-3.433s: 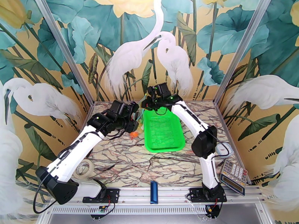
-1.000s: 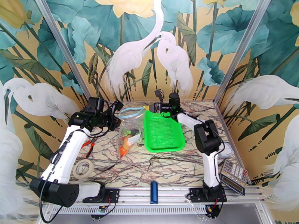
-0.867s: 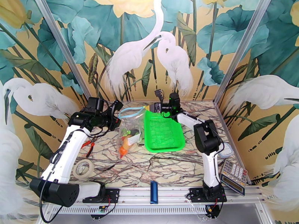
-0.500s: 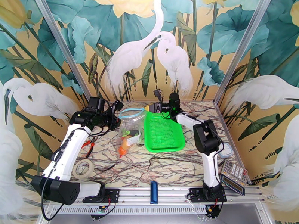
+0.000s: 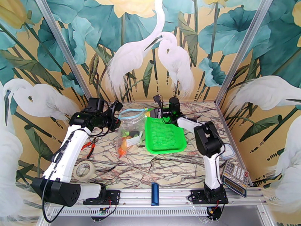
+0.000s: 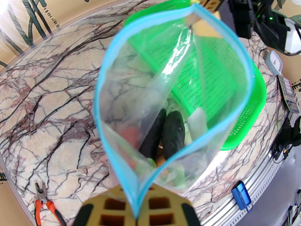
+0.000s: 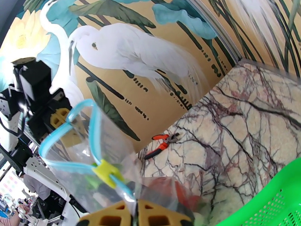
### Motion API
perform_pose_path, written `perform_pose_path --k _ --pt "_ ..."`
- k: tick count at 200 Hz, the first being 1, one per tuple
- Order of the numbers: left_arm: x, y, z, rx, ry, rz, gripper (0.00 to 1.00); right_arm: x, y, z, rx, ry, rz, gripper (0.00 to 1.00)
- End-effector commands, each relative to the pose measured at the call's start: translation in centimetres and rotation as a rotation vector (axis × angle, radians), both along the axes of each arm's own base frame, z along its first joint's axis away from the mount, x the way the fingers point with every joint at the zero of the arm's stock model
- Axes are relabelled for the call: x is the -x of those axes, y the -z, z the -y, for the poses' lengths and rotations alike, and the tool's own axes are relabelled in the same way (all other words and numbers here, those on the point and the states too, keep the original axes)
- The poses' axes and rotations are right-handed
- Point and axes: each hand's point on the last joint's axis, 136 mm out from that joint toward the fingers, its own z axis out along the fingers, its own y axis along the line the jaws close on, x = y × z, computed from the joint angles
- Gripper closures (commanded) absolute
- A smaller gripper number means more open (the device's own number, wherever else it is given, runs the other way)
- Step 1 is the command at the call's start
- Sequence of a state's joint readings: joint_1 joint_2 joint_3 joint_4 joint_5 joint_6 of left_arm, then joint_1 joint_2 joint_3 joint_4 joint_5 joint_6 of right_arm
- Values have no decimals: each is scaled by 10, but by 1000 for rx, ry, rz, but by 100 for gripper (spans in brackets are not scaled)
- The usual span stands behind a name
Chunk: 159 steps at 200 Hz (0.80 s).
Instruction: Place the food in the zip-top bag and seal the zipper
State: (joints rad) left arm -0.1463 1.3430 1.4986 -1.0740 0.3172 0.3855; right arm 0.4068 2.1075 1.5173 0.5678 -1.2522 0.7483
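Left fingers (image 6: 124, 213) are clamped on the left end of the zip-top bag (image 5: 131, 129) mouth. In top view the bag hangs centre-left, its bottom seemingly resting on the table (image 5: 169, 170), just left of the green basket (image 5: 167, 133).

Food (image 6: 165, 134) is inside: dark eggplant and orange bits low in the bag. The basket looks empty.

Right fingers (image 7: 165, 218) are pinched on the other end of the mouth, upper centre of top view.

The zipper (image 6: 98, 106) gapes as an open loop between the two. Its long axis runs left-right, fingers to fingers.

My read: loading is done, sealing is left. The next move hinges on pulling the ends apart along that axis to flatten the loop, then closing along the strip.

A yellow-green tab (image 7: 105, 172) sits on the strip just beside the right fingers, so the right arm is nearer. It's probably a slider, can't confirm.

Left wrist view looks straight down the mouth and shows the contents. Right wrist view shows the tab, contents blurred.
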Motion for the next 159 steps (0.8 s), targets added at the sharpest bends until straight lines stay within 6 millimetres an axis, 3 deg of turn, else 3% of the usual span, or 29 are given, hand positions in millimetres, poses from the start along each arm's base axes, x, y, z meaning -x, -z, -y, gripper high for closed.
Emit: perform_pose_path --k 1,29,48,76,105,159 --pt "-4 -2 -4 7 -17 3 100 14 -45 2 -43 1 103 98" --pt "-12 -5 -18 -38 -78 22 100 24 -71 3 -44 12 137 100" --pt "-20 -13 -32 -89 -122 60 100 35 -77 0 -15 7 145 100" --pt "-29 -21 -45 -136 -131 76 100 51 -61 -8 83 20 95 100" --pt "-33 -11 -54 -163 -125 45 100 65 -50 -8 149 71 64 100" --pt "-47 20 -55 -99 -108 -16 100 56 -7 0 287 154 38 100"
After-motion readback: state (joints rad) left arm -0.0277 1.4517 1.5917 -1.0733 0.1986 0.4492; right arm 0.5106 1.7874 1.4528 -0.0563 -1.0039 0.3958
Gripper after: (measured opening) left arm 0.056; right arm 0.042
